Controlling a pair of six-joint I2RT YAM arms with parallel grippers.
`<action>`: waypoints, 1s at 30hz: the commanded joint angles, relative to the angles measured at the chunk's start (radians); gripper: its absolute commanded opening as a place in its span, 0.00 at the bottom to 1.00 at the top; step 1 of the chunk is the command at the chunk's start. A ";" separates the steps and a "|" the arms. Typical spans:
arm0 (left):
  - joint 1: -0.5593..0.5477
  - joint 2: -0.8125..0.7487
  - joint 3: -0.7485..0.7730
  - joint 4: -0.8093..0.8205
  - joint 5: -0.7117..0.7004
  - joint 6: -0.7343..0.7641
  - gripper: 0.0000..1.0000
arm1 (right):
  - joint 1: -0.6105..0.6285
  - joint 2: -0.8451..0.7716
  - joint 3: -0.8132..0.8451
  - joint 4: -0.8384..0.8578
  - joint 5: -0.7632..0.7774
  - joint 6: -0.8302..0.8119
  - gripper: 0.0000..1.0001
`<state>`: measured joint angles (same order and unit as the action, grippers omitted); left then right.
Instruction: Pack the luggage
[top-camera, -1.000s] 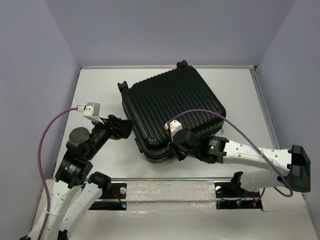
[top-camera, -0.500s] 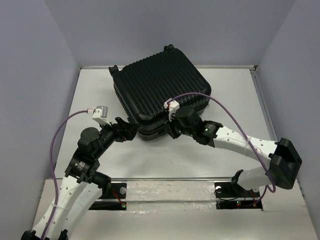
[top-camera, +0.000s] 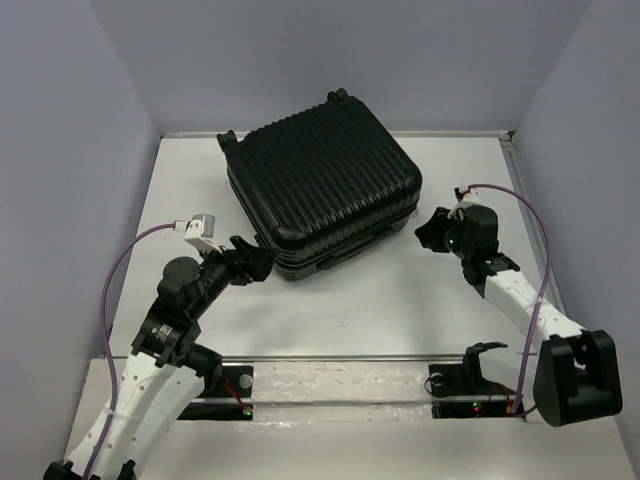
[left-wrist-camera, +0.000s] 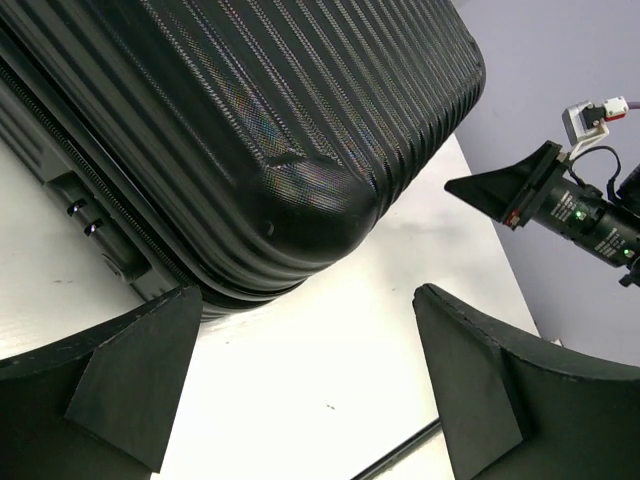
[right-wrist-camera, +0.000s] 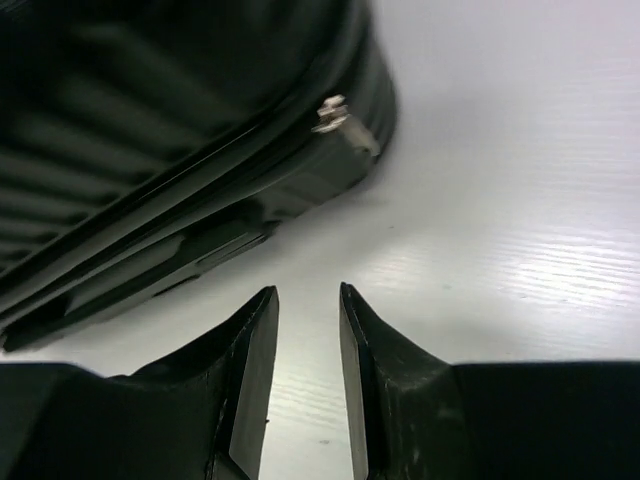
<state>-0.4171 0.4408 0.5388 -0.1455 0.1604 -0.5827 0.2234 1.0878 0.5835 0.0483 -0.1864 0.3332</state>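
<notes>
Left gripper (left-wrist-camera: 300, 385) spread at the closed luggage (top-camera: 320, 190) corner; right gripper (right-wrist-camera: 308, 390) nearly pressed together, beside it.

luggage (left-wrist-camera: 250, 110) closed, corner near | left gripper (left-wrist-camera: 300, 390) spread, empty

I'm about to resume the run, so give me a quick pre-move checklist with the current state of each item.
1. Luggage shut, flat on the table: ok.
2. Left gripper open, near the front-left corner, holding nothing: ok.
3. Right gripper clear of the shell: ok; nearly shut, holding nothing.
4. Zipper pull in right wrist view: ok.
5. Items to pack: not ok, none in view.
6. Lock state: cannot tell.
</notes>
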 joint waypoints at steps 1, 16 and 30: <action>0.003 0.002 0.027 0.044 -0.024 0.010 0.99 | -0.165 0.101 -0.027 0.228 -0.099 0.049 0.37; 0.003 0.021 0.055 -0.005 -0.045 0.063 0.99 | -0.277 0.544 -0.054 0.927 -0.510 0.069 0.57; 0.003 0.047 0.082 -0.009 -0.007 0.122 0.99 | -0.277 0.606 0.099 0.863 -0.602 0.024 0.48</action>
<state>-0.4171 0.4896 0.5735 -0.1768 0.1383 -0.4980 -0.0532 1.6852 0.6201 0.8536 -0.7345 0.3878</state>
